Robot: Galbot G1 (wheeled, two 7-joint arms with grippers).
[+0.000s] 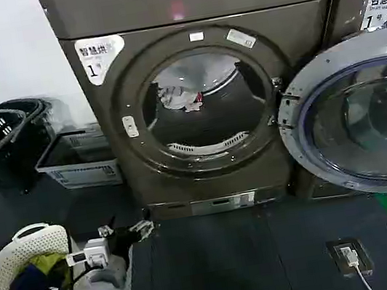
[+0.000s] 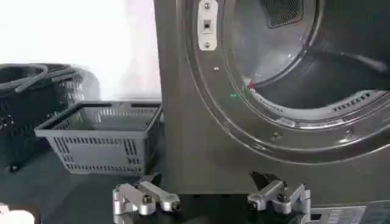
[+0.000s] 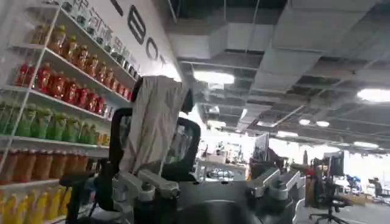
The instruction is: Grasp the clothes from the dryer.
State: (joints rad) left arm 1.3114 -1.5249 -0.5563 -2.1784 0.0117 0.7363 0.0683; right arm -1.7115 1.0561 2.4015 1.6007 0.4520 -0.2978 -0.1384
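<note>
The left gripper (image 2: 210, 201) has its fingers spread wide, low in front of the dryer (image 1: 202, 107). The head view shows one bundle of clothes (image 1: 178, 97) deep in the drum. The right gripper (image 3: 210, 185) is spread too, facing a chair (image 3: 155, 143).

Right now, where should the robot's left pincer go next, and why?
Probably up and forward toward the drum mouth. The left pincer sits open, low by the floor in front of the dryer, while the clothes lie higher, deep inside the drum, with the door already swung open.
</note>
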